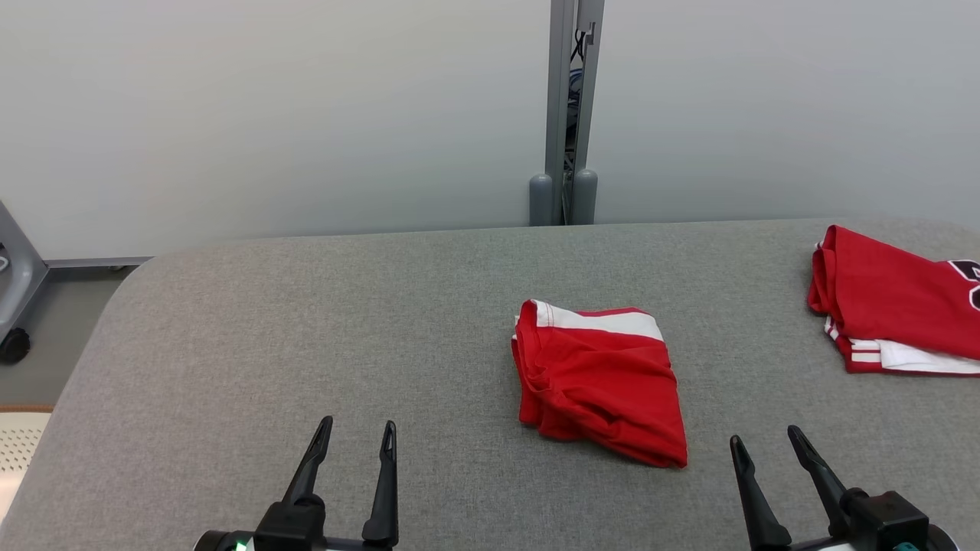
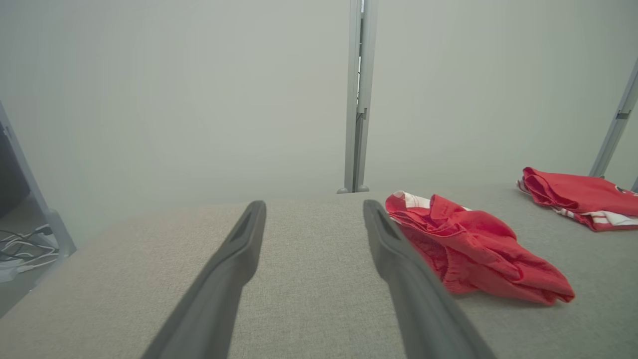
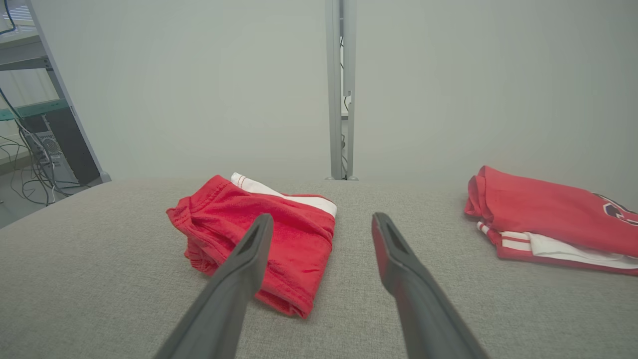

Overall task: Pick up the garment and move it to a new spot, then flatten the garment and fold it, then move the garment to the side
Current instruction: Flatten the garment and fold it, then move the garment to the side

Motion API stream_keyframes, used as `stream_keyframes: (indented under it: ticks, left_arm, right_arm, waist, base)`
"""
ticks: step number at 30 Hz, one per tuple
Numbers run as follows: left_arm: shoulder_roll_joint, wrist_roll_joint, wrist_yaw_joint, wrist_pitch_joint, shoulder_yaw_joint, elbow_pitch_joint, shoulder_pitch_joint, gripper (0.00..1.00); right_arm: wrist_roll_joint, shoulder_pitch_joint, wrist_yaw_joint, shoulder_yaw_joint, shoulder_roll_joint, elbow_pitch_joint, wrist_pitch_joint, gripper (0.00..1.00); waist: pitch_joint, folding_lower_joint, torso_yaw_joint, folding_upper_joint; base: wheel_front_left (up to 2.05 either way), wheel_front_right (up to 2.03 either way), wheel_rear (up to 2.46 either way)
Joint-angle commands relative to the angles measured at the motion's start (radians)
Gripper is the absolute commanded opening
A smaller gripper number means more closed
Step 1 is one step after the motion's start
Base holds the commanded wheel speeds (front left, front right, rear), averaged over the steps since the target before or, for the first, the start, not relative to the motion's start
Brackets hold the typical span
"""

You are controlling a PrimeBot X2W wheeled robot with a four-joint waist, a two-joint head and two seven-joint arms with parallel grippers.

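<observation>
The garment [image 1: 601,383] is lying centre-right of the head view on the grey table [image 1: 306,329]. It is red and bunched into a rough folded block w/ a white band along its upper edge. Nothing is being gripped. The left gripper [image 1: 359,422], lower left, and the right gripper [image 1: 766,435], lower right, are both being held wide open and empty, near the bottom edge and clear of the cloth. A second garment [image 1: 896,306], red and white, is sitting at the right edge of the frame, well apart from the first. By judgement, the centre piece is looking loosely folded but creased. Whether it is awaiting first pickup or only the final shift aside can't be told. Either way no grasp is being made yet. The right gripper is prob. the nearer one for it.
</observation>
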Motion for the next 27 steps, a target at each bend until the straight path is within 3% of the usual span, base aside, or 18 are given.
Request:
stream_keyframes:
  ticks: [1,12,19,27]
  left_arm:
    - [-0.001,0.014,-0.008,-0.004,0.009,0.005,0.008,1.00]
    - [-0.024,-0.002,-0.038,-0.004,0.027,0.013,0.009,1.00]
    - [-0.034,-0.009,-0.060,-0.004,0.004,0.014,-0.026,1.00]
    - [-0.039,-0.015,-0.074,-0.004,-0.019,0.023,-0.045,1.00]
  right_arm:
    - [0.008,-0.003,0.000,0.002,-0.002,0.003,-0.007,1.00]
    - [0.041,-0.039,0.000,0.023,-0.001,0.050,-0.007,1.00]
    - [0.275,-0.164,0.000,0.092,-0.003,0.204,-0.007,1.00]
    - [0.534,-0.332,0.000,0.113,-0.063,0.419,0.023,1.00]
  waist:
    - [-0.001,0.0000,0.002,0.0000]
    - [0.010,0.0000,0.014,0.0000]
    - [0.032,0.0000,0.050,0.0000]
    - [0.065,0.0000,0.118,0.0000]
  base:
    - [0.00,0.00,0.00]
    - [0.00,0.00,0.00]
    - [0.00,0.00,0.00]
    - [0.00,0.00,0.00]
